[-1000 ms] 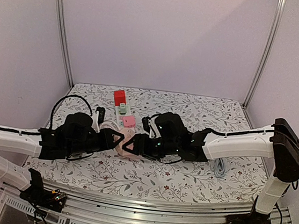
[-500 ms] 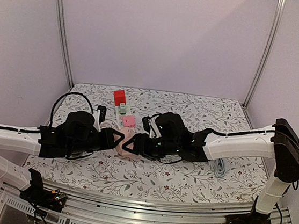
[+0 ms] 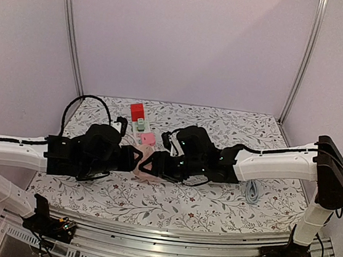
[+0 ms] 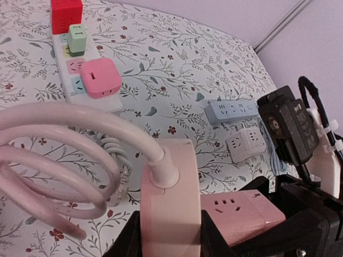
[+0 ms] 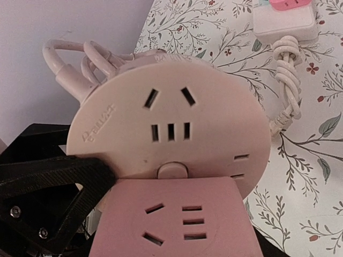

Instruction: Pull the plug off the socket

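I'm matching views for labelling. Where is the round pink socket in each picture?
Top external: round pink socket, just left of centre.
Left wrist: bottom centre, edge-on.
Right wrist: centre, face-on, above pink adapter.
Shared landmark: white power strip.

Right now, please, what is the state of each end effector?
Left end effector: closed on the round socket.
Right end effector: closed on the pink plug.
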`<state>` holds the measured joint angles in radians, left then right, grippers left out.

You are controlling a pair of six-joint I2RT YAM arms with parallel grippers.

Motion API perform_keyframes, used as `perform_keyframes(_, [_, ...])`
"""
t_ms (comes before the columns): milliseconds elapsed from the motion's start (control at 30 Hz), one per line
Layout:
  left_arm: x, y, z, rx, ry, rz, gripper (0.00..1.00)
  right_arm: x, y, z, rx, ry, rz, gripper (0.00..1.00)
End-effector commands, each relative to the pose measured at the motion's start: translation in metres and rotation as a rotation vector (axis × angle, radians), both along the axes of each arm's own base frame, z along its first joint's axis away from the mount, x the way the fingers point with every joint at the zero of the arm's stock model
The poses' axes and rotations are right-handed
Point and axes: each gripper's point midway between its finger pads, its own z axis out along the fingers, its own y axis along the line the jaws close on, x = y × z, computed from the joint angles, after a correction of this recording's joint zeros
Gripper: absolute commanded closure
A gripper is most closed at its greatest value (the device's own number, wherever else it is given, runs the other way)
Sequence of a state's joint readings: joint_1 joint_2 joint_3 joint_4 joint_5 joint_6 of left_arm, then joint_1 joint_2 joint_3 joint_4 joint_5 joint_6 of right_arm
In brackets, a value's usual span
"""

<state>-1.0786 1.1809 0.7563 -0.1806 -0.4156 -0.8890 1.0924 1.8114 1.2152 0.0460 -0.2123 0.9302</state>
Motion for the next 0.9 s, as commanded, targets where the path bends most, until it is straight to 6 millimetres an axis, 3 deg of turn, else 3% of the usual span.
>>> perform_keyframes(0, [-0.011, -0.028, 0.026, 0.037, -0.079, -0.097, 1.0, 0.007, -0.004, 0.009, -0.027, -0.013, -0.047, 0.73])
perform_keyframes(233, [-0.013, -0.035, 0.027, 0.122, -0.094, -0.101, 1.0, 0.008, -0.008, 0.007, -0.048, -0.015, -0.058, 0.73])
perform_keyframes(600, [-0.019, -0.039, 0.033, -0.044, -0.068, -0.142, 1.0, 0.004, -0.013, 0.011, -0.051, -0.045, -0.035, 0.73])
perform_keyframes(867, [-0.025, -0.039, 0.046, -0.27, -0.07, -0.212, 1.0, -0.017, -0.012, 0.05, 0.027, -0.184, 0.157, 0.73])
